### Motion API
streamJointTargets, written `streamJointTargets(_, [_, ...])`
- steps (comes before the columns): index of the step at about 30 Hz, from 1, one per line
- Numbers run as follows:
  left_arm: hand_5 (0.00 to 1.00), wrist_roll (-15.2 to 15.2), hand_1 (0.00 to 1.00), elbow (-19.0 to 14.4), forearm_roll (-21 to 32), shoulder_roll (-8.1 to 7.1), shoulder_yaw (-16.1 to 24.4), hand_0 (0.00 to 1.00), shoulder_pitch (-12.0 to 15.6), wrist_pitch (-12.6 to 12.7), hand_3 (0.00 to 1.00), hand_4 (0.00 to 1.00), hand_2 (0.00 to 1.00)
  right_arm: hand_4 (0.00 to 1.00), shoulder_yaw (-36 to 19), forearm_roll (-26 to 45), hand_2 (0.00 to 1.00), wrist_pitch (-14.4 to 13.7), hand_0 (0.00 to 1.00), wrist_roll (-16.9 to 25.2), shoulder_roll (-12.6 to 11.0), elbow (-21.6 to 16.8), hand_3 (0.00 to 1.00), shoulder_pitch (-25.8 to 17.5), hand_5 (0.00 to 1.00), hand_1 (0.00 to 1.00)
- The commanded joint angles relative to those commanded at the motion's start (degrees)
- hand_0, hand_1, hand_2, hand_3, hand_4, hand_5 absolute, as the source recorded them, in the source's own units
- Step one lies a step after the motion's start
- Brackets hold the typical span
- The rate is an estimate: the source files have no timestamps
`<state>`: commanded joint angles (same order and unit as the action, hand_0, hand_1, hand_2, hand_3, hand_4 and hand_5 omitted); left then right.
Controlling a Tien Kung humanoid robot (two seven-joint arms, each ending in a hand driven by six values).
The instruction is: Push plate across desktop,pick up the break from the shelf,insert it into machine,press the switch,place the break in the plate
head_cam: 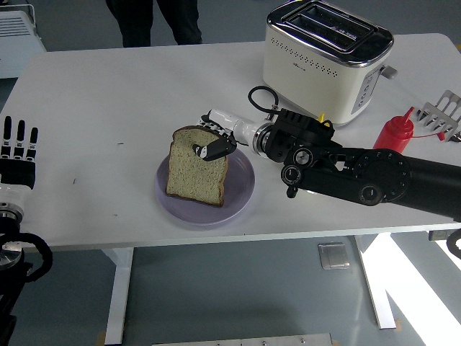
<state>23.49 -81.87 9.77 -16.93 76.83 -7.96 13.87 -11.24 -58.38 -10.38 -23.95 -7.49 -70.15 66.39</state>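
Left hand (19,155): your black-and-white five-fingered hand at the frame's left edge, fingers straight, holding nothing. Round lilac plate (241,193): centre of the frame, carrying the slice of brown bread (194,173). Right hand (216,140): just right of centre, fingers pinched on the slice's upper edge. Cream two-slot toaster (323,60): upper right. Red squeeze bottle (394,131): right.

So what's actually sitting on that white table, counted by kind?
Bread slice: 1
Purple plate: 1
Cream toaster: 1
Red squeeze bottle: 1
Metal rack, at the right edge: 1
Yellow-tipped bottle, mostly hidden behind the right arm: 1
Total: 6
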Motion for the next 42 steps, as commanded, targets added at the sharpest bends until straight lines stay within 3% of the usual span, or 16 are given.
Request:
streamJointTargets(27, [0.989, 0.23, 0.725, 0.45, 0.08, -0.09, 0.07, 0.775, -0.38, 0.46, 0.661, 0.621, 0.688, 0.623, 3.01, -6.41, 0.789, -0.58, 0.742, 2.45, 0.81, 4.55, 0.747, 0.61, 0.230, 0.770])
streamJointTargets(41, [0.992, 0.29, 0.725, 0.55, 0.20, -0.12, 0.04, 0.775, -0.48, 0.75, 0.660, 0.617, 0.684, 0.656, 3.51, -7.88, 0.810, 1.49, 0.759, 2.68, 1.04, 5.17, 0.764, 0.62, 0.270, 0.786])
streamJointTargets(42, [0.996, 0.30, 0.723, 0.55, 0.20, -0.12, 0.05, 0.774, -0.49, 0.77, 0.656, 0.614, 0.683, 0.675, 3.50, -7.85, 0.843, 1.52, 0.783, 2.70, 1.05, 5.23, 0.785, 0.63, 0.299, 0.809])
